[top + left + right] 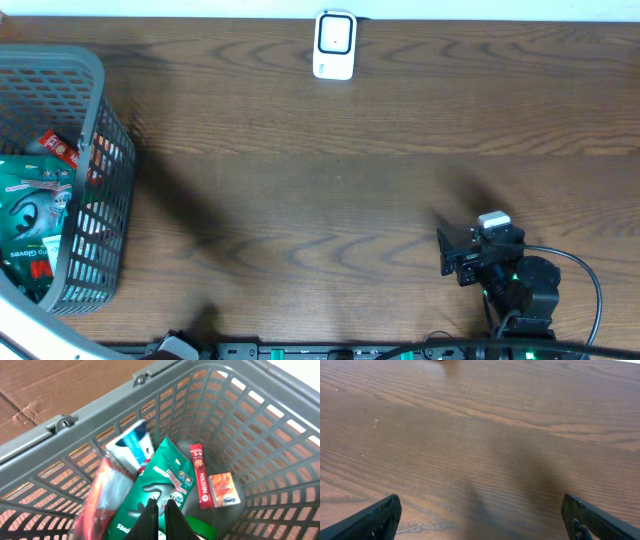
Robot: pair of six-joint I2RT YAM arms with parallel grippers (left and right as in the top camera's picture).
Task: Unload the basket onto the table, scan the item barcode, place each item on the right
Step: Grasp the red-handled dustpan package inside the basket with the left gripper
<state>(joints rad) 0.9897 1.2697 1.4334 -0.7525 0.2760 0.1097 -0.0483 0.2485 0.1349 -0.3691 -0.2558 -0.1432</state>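
counter (pixel 330 170): 1 | grey slatted basket (pixel 100 75): 1 | white scanner (pixel 334 45): 1 | green glove packet (pixel 167 472): 1 | red stick sachet (pixel 200 482): 1 | small orange sachet (pixel 224 490): 1 | white-and-blue packet (pixel 131 446): 1 | red-and-clear pack (pixel 102 497), blurred: 1 | left fingers (pixel 149 517): 2 | right fingers (pixel 370 520): 2

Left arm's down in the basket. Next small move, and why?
Probably open the left gripper. Its jaws look shut on nothing, above the green packet inside the basket, with a red sachet close beside it. The scanner sits across the table, so picking up an item comes first.
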